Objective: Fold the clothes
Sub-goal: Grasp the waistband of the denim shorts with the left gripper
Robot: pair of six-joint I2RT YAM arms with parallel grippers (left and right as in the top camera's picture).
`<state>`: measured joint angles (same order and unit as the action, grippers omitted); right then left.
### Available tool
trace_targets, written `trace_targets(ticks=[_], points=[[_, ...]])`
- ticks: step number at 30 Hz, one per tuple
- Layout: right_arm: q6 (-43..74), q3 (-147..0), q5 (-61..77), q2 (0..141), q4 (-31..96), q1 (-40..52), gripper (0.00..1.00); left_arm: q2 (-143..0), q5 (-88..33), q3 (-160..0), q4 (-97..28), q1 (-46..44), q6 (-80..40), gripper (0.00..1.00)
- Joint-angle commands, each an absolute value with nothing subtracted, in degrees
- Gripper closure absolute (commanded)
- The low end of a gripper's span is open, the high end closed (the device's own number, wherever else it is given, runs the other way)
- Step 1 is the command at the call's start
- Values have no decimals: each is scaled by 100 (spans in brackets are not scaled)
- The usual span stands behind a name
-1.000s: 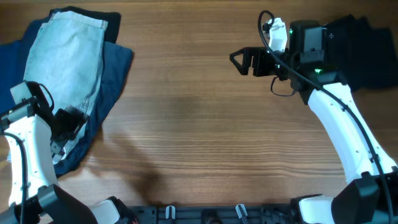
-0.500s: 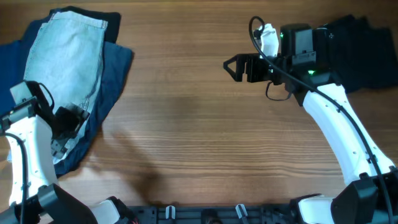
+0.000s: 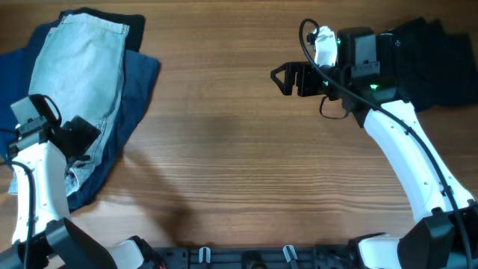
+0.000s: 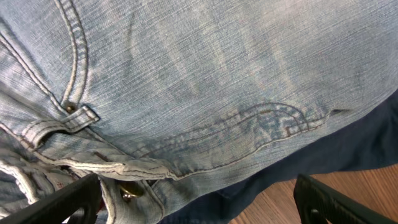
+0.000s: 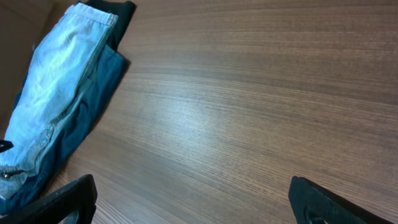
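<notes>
Shorts: the light denim shorts (image 3: 84,71) lie at the far left of the desk (image 3: 239,149). They rest lengthwise on a dark blue garment (image 3: 140,78), with the hem far and the waistband near.
Other clothes: a black garment (image 3: 441,63) sits at the far right, behind the right arm (image 3: 407,149).
Handling: judge the denim as soft and limp, but with some body and weight. It sags if you lift it by one point. The weave is rough, so it should not slip, and nothing about it is fragile.
Where to hold: take the thick waistband (image 4: 93,165) by the button, or a hemmed leg corner. Pinch only the top layer, or the blue garment comes up with it.
Left jaws: spread wide and empty, hanging over the waistband end of the shorts. You cannot tell whether they touch the cloth.
Right jaws: wide open and empty, above bare desk right of the middle, pointing left, well apart from the shorts.
Change: the left wrist has drawn slightly toward the far side and turned. The right arm has edged left. The shorts have not moved.
</notes>
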<state>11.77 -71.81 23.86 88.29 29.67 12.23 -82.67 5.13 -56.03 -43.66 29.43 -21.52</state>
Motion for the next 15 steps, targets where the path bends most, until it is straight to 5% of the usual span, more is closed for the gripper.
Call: trace_targets(ticks=[1,15], points=[[1197,-7269,2281,8917,3048,1236,0,-8263,760,-5765,-4401,2987,-1968,0],[1197,-7269,2215,8917,3074,1236,1,-9177,1492,-5614,-4338,2991,-1994,7]])
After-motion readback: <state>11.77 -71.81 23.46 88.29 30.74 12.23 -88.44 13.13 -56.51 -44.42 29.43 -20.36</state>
